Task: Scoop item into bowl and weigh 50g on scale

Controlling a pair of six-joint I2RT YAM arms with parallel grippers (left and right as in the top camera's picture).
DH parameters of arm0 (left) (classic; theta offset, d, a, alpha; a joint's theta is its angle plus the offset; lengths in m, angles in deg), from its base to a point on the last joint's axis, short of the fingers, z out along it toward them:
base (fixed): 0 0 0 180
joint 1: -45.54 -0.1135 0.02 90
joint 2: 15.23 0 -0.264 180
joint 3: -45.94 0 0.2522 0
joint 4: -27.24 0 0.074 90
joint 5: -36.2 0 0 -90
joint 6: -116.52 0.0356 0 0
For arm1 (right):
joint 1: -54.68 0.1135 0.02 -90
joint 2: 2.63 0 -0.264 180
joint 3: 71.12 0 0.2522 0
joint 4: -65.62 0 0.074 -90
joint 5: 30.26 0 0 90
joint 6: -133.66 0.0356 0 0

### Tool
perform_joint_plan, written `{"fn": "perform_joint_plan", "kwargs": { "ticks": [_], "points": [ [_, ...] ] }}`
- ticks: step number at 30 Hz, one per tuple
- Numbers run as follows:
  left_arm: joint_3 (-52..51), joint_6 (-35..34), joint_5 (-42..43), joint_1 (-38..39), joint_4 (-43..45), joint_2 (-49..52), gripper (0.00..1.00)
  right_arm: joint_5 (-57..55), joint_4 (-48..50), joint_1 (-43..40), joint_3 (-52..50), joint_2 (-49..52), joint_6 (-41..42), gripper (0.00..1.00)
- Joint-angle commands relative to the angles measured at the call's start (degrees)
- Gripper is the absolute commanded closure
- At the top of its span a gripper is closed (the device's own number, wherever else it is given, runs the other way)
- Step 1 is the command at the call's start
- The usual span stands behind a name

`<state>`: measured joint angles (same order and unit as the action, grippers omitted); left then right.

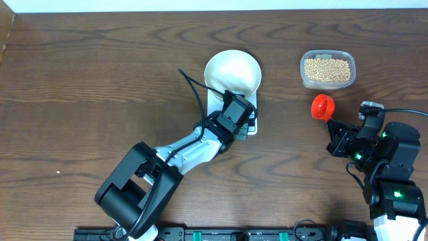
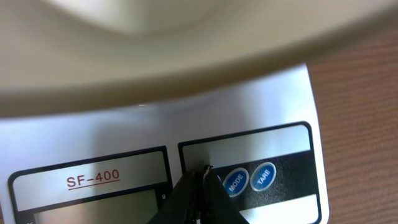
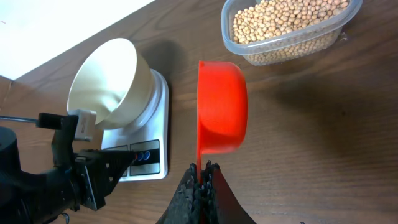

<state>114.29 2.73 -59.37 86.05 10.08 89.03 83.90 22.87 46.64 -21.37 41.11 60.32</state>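
Much of the digital kitchen scale is hidden from overhead. The white bowl covers its far part and the left gripper lies over its near panel, so only slivers of white edge show. In the left wrist view the bowl is a blurred pale mass across the top. The scale's window is cut off at the bottom edge, so no reading can be made out. The "SF-400" label is sharp, as are 2 round blue buttons, MODE and TARE. The left gripper's fingers are pressed together with no gap. Their tip sits on the panel just left of the MODE button and hides what lies beneath it. Whether it presses down or only touches cannot be told.

The right gripper is clamped on the thin handle of the red measuring scoop. Its cup is turned on its side in the right wrist view, so the inside cannot be seen.

The soybeans lie in a clear plastic tub at the far right of the wooden table. The tub is partly cut off by the top of the right wrist view. The scoop's cup hangs just near of the tub, between the beans and the right jaws, and does not touch the tub. The beans are well apart from the left jaws. The bowl sits on the scale at the table's centre, left of the scoop, and its inside shows plain white.
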Motion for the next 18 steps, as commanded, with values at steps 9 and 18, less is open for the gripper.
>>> {"fn": "perform_joint_plan", "kwargs": {
  "ticks": [9, 18],
  "points": [
    [-1.8, 2.6, 3.9, -0.5, -2.1, 3.8, 0.93, -0.7, -0.2, -0.3, 0.8, -0.4, -1.4, 0.99],
    [-1.8, 3.7, 3.4, -0.5, -0.5, 3.8, 0.93, -0.7, -0.2, -0.3, 0.8, -0.3, -1.3, 0.99]
  ]
}}
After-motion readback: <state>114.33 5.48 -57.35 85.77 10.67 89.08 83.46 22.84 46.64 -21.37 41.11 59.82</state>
